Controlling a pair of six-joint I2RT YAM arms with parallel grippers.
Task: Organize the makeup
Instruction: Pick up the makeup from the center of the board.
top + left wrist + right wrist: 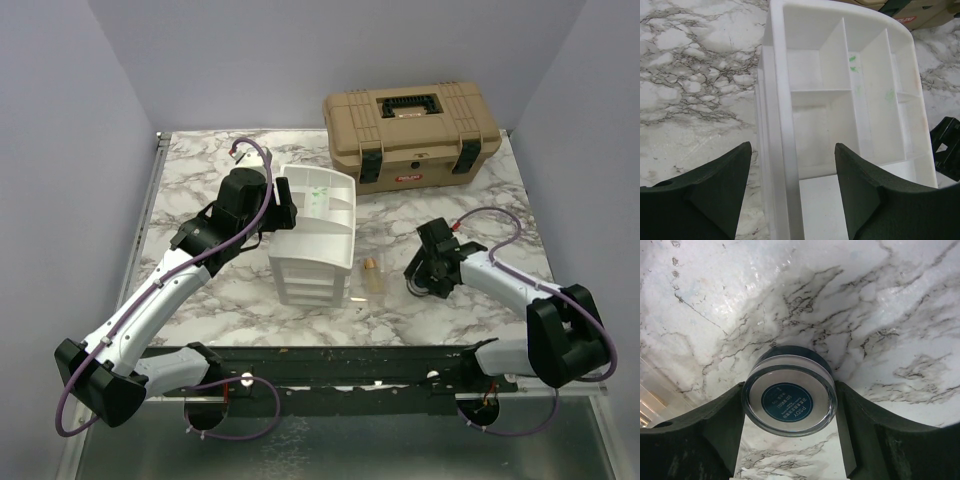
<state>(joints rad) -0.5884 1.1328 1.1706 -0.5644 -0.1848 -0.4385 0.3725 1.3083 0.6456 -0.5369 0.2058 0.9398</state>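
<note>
The right pincer [790,392] is opening around the round compact [789,401], its jaws partway apart and its two dark, grainy fingers [715,425] at opposite sides of the rim. The jaws straddle the widest part, likely because the smooth curved wall would slip out of an off-centre pinch. The compact is a thick clear puck, glassy at the edge, with a dark blue printed circle in the middle. It faces up over the right part of the desk [870,300], and whether it has left the surface cannot be told. The desk is a glossy white marble pattern with grey veins.

The left pincer [792,150] stands open and holds nothing. Its fingers straddle the left rim of the white drawer unit [776,100] without visibly touching it, a placement that looks meant to steady the light plastic unit while the other arm brings a piece across. The unit's top tray is smooth moulded plastic, split by thin upright partitions into oblong compartments, those in view bare but for green smudges.

Just right of the unit a small tube [372,277] with a tan cap lies flat on the desk, near the right pincer. The tan toolbox [410,135], ribbed hard plastic with dark latches, sits shut at the far edge, well apart
</note>
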